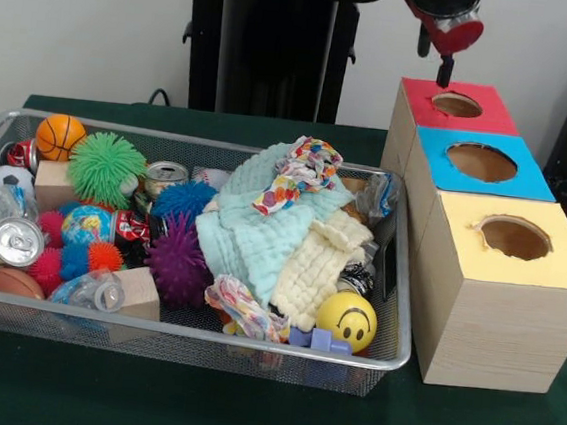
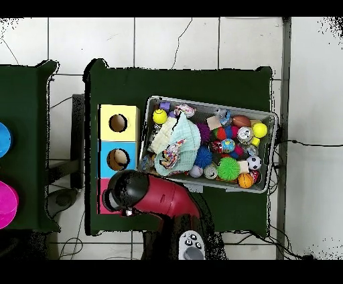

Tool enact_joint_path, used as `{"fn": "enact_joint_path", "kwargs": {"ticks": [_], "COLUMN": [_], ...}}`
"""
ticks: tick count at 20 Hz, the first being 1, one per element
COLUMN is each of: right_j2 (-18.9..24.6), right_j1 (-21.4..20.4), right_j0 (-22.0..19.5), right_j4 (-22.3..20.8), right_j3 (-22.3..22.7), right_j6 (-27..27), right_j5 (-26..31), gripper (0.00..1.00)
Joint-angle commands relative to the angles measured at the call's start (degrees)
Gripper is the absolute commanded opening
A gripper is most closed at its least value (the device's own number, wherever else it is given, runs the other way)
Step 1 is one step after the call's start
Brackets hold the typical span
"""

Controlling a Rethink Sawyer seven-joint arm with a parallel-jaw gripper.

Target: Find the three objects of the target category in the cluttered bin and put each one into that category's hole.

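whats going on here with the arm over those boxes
A red and black robot arm has its hand just above the red-topped hole, the end one of three wooden boxes. It holds nothing. Beside the boxes, the wire-mesh bin is full of spiky balls, cans, cloths and a yellow smiley ball; no plush animal shows.

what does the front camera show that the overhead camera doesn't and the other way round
Only the front view shows the red-topped hole uncovered, with the tool hanging just above it; whether it is open or shut cannot be told. It also shows the face on the yellow smiley ball.

Only the overhead view shows the arm covering the red-topped box, plus the tiled floor around the table.

Both show the bin of clutter, the mint cloth, and the blue-topped hole and yellow-topped hole.
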Motion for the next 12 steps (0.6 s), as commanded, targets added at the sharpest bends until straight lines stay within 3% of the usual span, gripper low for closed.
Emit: {"fn": "enact_joint_path", "kwargs": {"ticks": [1,7,12], "right_j2": [-2.1,-7.1,-10.8], "right_j1": [-3.0,-1.1,3.5], "right_j0": [-0.8,0.2,0.8], "right_j4": [-3.6,-14.2,-23.9], "right_j3": [-1.1,-11.6,-20.5], "right_j6": [5.9,3.9,4.6], "right_j5": [8.6,9.2,2.9], "gripper": [1.0,1.0,1.0]}}
